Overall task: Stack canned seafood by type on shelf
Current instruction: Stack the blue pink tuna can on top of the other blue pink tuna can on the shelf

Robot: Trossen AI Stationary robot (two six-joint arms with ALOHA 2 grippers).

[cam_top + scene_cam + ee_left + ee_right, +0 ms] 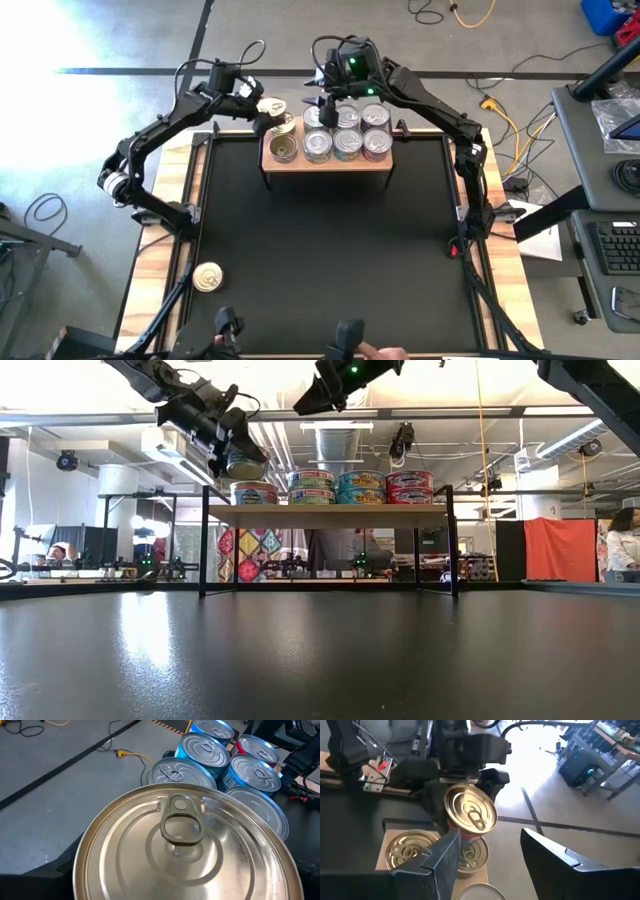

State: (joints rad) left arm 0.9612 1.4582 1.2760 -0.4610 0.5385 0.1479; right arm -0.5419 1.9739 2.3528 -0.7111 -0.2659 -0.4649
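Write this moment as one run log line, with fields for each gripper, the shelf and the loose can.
left gripper: holds gold-lidded can above shelf's left end | right gripper: open, empty, over shelf | shelf: cans stacked | loose can: on table

The round gold-lidded tin (187,847) fills the left wrist view, cut off by the lower edge, and it hides the left tool's fingers only partly. From above, the right arm covers part of the far row of silver-lidded tins (346,116) on the light-wood shelf (326,165). In the low view, labels on the stacked tins are too small to read. A person's hand (385,353) is cropped at the near edge.
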